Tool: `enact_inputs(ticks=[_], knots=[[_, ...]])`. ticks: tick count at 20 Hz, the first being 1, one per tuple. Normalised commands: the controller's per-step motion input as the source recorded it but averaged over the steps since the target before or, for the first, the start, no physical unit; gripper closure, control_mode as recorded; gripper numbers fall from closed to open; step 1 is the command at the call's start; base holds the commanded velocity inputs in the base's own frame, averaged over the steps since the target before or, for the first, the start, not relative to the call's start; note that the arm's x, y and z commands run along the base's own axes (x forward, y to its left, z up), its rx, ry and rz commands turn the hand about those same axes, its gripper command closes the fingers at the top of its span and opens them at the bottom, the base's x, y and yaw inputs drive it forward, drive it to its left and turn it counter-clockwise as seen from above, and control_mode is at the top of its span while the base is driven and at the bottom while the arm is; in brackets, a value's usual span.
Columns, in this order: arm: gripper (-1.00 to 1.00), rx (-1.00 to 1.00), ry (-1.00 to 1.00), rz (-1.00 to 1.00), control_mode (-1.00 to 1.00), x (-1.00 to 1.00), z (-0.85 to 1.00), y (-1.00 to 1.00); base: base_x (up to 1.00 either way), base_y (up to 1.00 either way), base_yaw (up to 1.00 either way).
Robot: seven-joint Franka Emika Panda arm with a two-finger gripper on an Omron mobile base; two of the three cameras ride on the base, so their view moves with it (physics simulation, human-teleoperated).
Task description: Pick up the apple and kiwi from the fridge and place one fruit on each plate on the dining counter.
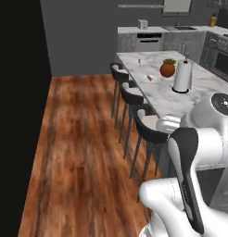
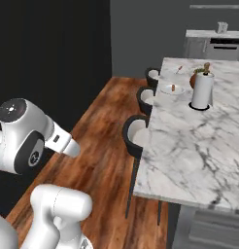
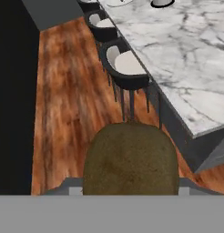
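Kiwi gripped in the jaws, fingertips hidden behind it, dining counter cut off beyond.

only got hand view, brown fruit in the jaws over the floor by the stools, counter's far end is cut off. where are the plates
Observer: Two plates sit along the stool-side edge of the dining counter: the near plate beside the paper towel roll, the far plate beyond the potted plant.
Operator: which one is free for the kiwi
Observer: Not the near plate. A small red-orange item already lies on it. The far plate is too small in the base views to tell whether it is bare.
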Motion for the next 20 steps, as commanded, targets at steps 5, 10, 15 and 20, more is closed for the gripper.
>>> enact_inputs(ticks=[5, 10, 15, 20], knots=[[1.0, 0.0, 0.0, 0.0, 1.0, 0.0, 0.0, 0.0, 0.73, 0.62, -0.44], [1.0, 0.0, 0.0, 0.0, 1.0, 0.0, 0.0, 0.0, 0.64, 0.53, -0.48], [1.0, 0.0, 0.0, 0.0, 1.0, 0.0, 0.0, 0.0, 0.72, 0.77, -0.4], [1.0, 0.0, 0.0, 0.0, 1.0, 0.0, 0.0, 0.0, 0.68, 0.76, -0.35]])
